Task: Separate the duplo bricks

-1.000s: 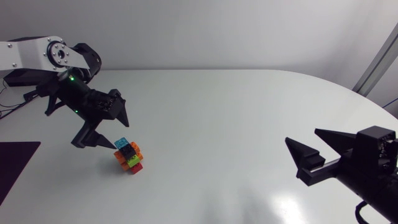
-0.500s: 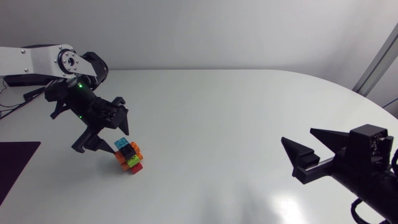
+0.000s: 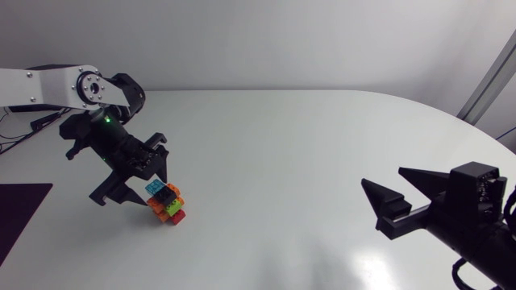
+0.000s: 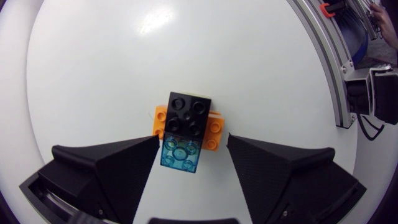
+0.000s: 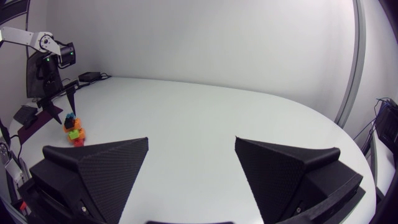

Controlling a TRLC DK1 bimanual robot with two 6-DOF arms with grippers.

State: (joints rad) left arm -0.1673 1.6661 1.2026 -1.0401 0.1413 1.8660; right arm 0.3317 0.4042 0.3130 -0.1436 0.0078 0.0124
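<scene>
A small stack of duplo bricks point(image 3: 165, 203) stands on the white table at the left: light blue point(image 4: 181, 155) and black point(image 4: 188, 115) on top, orange point(image 4: 214, 127), green and red below. My left gripper point(image 3: 157, 189) is lowered over it, open, with one finger on each side of the stack and narrow gaps showing point(image 4: 193, 140). My right gripper point(image 3: 381, 177) hovers open and empty at the right, far from the bricks. In the right wrist view the stack point(image 5: 73, 127) is small and distant beyond the open right gripper point(image 5: 191, 146).
A dark mat point(image 3: 20, 209) lies at the table's left edge, beside the left arm. White tabletop point(image 3: 282, 161) stretches between the two grippers.
My left gripper has come down around the brick stack and its fingers have narrowed. The right gripper has drifted slightly left.
</scene>
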